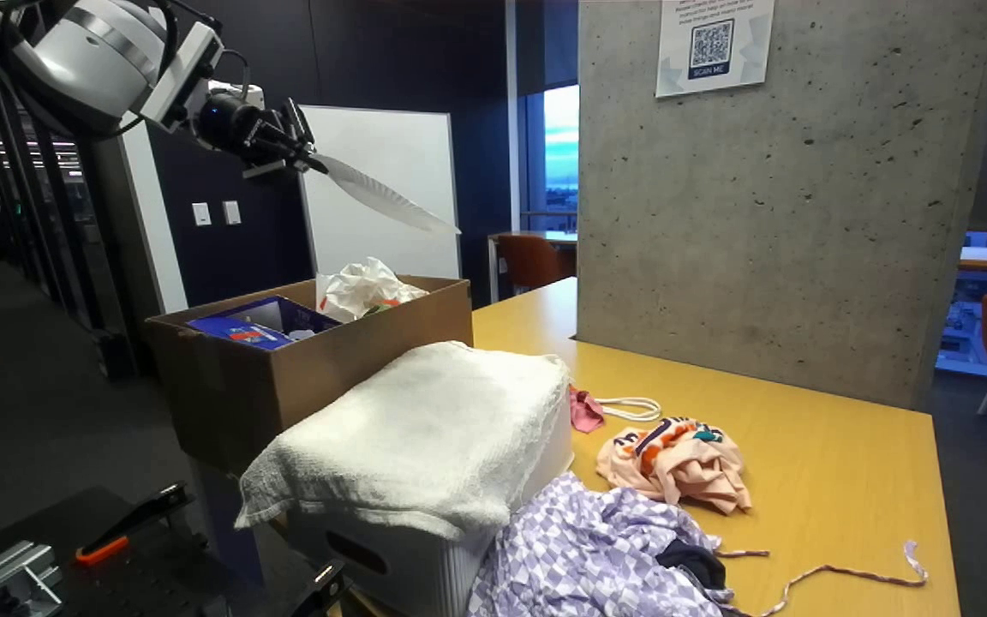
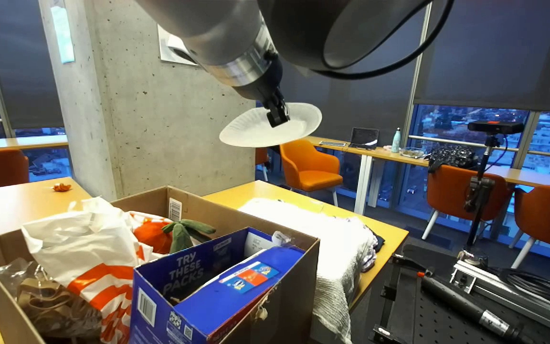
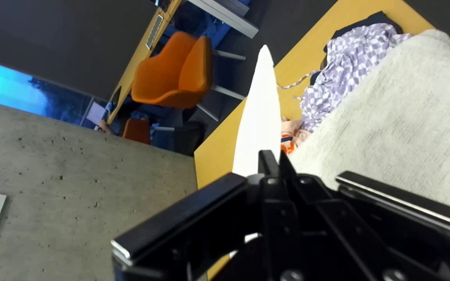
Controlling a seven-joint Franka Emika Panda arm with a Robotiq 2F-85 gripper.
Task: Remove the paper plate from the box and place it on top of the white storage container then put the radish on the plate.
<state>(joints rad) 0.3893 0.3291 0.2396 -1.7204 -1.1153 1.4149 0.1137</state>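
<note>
1. In an exterior view the gripper [image 1: 312, 163] has its fingers together, clamped on the edge of the paper plate [image 1: 386, 199], which slants away toward four o'clock, thin, gently curved and fluted at the rim.
2. In the wrist view the plate rises in mid-air from the fingertips [image 3: 265, 160] toward twelve o'clock, a smooth white blade shape.
3. In an exterior view the open-topped cardboard box [image 1: 382, 356], brown and straight-walled, stands at six o'clock from the gripper, apart from the plate.
4. In the box, seen in an exterior view, is a crinkled white-and-orange bag [image 2: 79, 234]. At three o'clock from it sits a radish-like thing [image 2: 158, 237], rounded and orange-red with thick green leaves; a smooth blue carton [image 2: 203, 310] lies between three and four o'clock.
5. The white storage container [image 1: 416, 566], with a dark oval opening, stands at five o'clock from the box. A coarse-woven white towel [image 1: 425, 428] is draped over its top.
6. From the towel, a crumpled lavender-checked cloth [image 1: 579, 548] lies toward four o'clock and a bunched peach cloth [image 1: 678, 471] toward three, on the yellow table [image 1: 836, 480], beside a pitted concrete pillar [image 1: 768, 240].
</note>
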